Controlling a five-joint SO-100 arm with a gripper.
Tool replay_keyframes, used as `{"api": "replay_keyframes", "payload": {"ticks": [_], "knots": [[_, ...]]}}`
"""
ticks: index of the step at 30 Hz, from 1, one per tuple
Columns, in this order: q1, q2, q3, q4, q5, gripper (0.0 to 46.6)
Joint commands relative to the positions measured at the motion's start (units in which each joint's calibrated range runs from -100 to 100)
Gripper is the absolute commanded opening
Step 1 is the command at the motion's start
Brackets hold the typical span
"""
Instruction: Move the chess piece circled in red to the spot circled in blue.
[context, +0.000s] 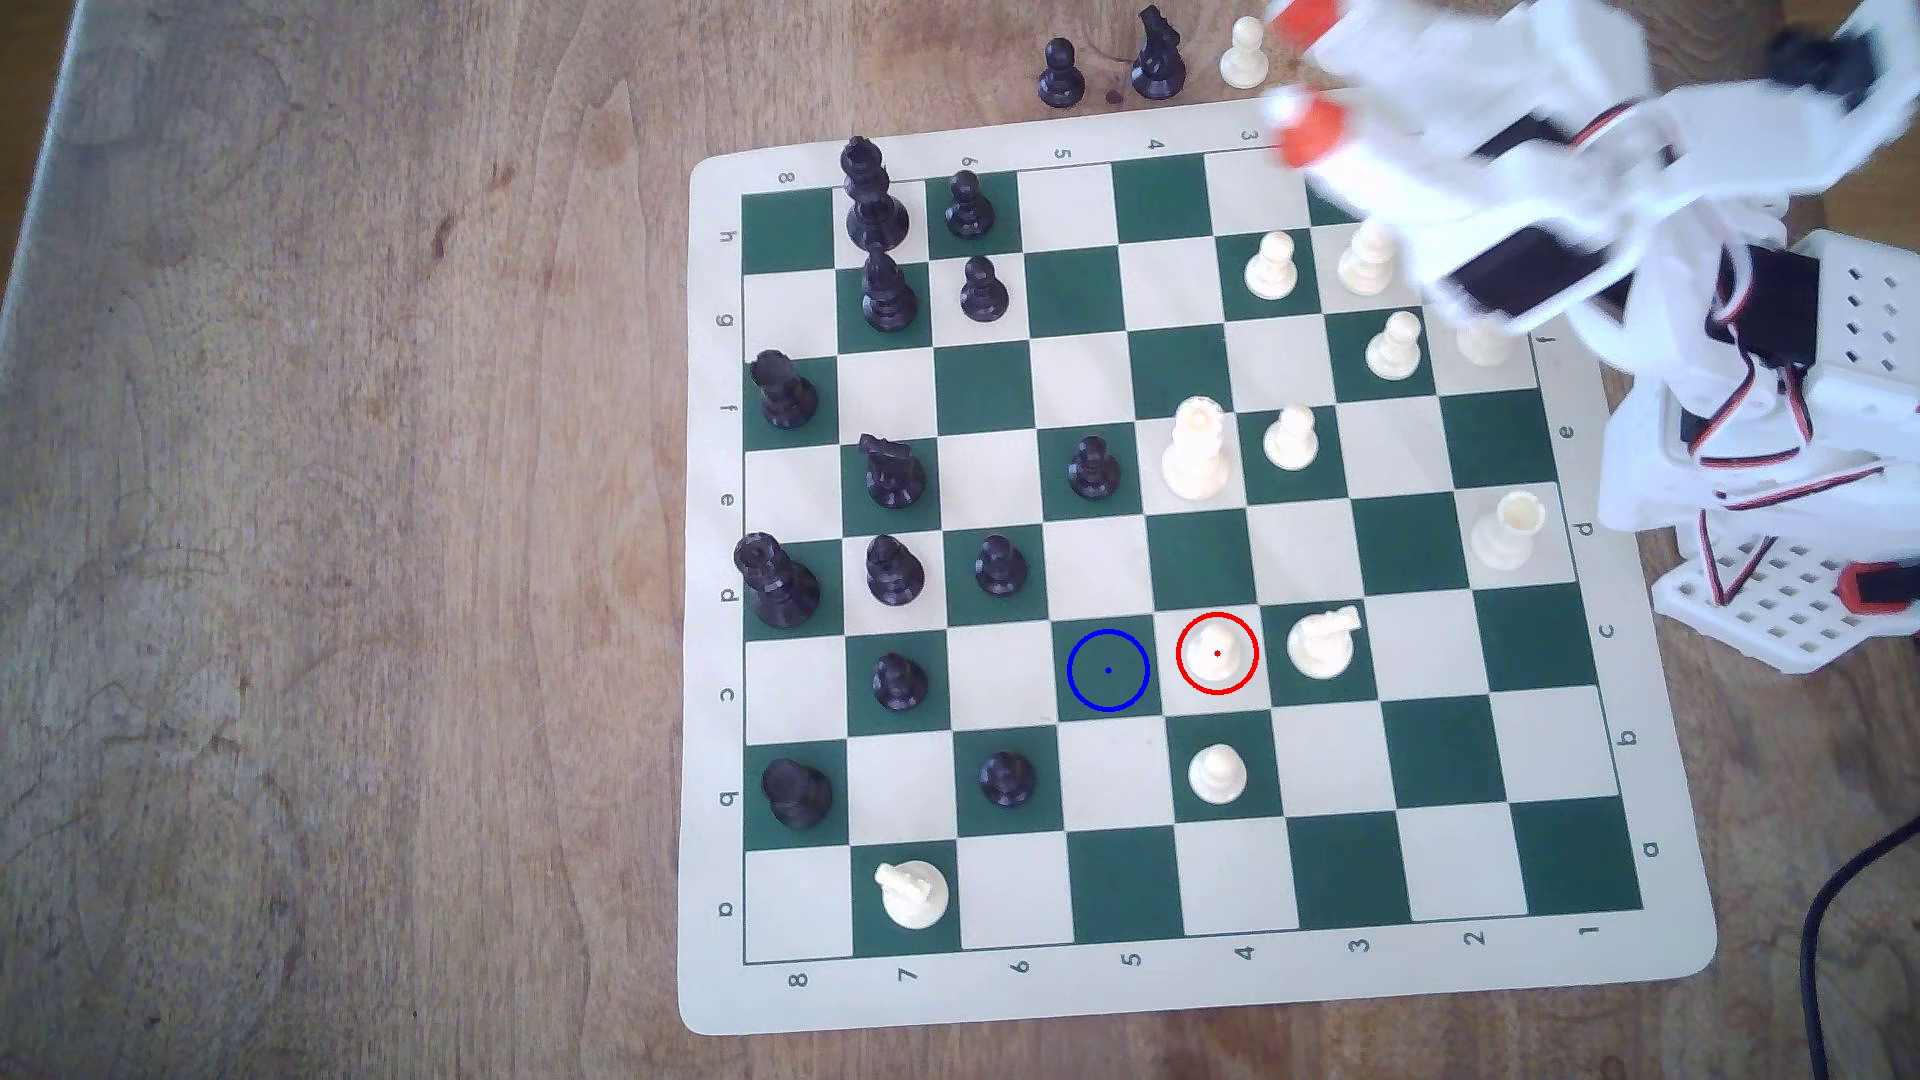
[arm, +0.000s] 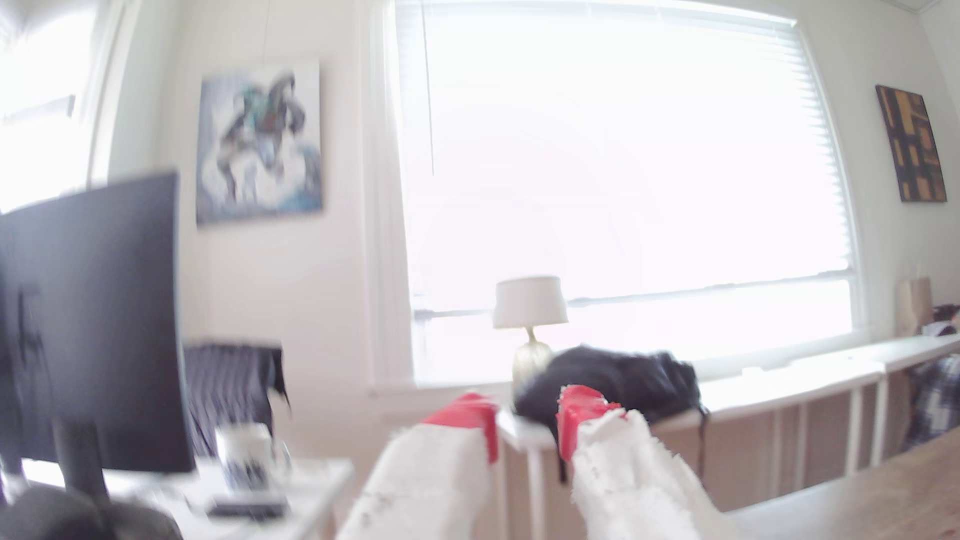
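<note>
Pawn (context: 1217, 654) well apart from fingers (context: 1311, 133)

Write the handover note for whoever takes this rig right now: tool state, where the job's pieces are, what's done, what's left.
Tool: open, empty, raised at the board's far edge in the exterior view, blurred; the wrist view shows its red tips apart.
White pawn: upright on its red-ringed cream square, untouched.
Blue-ringed green square: free, directly to the pawn's left in the exterior view.
White knight: on the pawn's other side.
Done: nothing.
Left: reach, grasp, lift, place, release.
</note>
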Motion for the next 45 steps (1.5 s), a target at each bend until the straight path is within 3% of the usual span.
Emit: {"api": "replay_keyframes", "payload": {"ticks": [1, 8, 12, 17, 21, 25, 29, 40, 45], "knots": [[-2.83, -0.28, -13.42, 28.91, 8.55, 4.4], [-7.21, 8.89, -29.56, 59.87, 8.89, 7.1], [-9.01, 13.05, -33.10, 65.85, 6.98, 10.1], [-14.56, 17.13, -35.73, 75.51, 6.30, 15.5], [-15.58, 21.12, -35.36, 76.74, 5.86, 14.1], [-16.83, 27.91, -36.27, 77.39, 3.42, 14.4], [-17.92, 33.08, -35.82, 73.95, 3.47, 18.1], [-18.63, 44.12, -32.92, 62.73, 3.57, 14.4], [-18.71, 46.67, -30.83, 60.28, 3.42, 16.2]]}}
